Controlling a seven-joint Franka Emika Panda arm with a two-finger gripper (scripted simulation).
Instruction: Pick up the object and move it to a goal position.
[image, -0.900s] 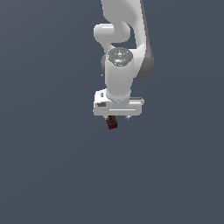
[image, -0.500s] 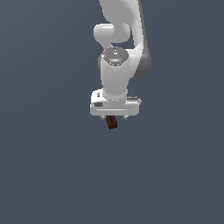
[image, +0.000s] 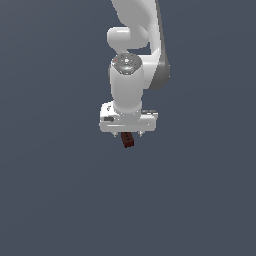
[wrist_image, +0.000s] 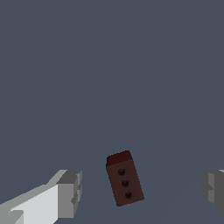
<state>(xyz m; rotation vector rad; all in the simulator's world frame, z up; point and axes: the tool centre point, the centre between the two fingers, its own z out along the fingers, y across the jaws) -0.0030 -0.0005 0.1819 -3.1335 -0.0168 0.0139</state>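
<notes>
The object, a tiny dark red-brown block (wrist_image: 124, 178) with three dark dots on one face, lies between my two fingers in the wrist view, closer to the one finger (wrist_image: 69, 192) than to the other and touching neither. My white gripper (wrist_image: 142, 191) is open, its fingers set wide apart. In the exterior view the gripper (image: 129, 135) hangs straight down from the white arm, and the block (image: 128, 140) pokes out just beneath the hand. The fingertips are mostly hidden there.
A plain dark grey-blue surface (image: 60, 200) fills both views. No other objects, edges or goal marker show.
The hand has shifted slightly toward the exterior view's left. The block stays in the same spot beneath it.
</notes>
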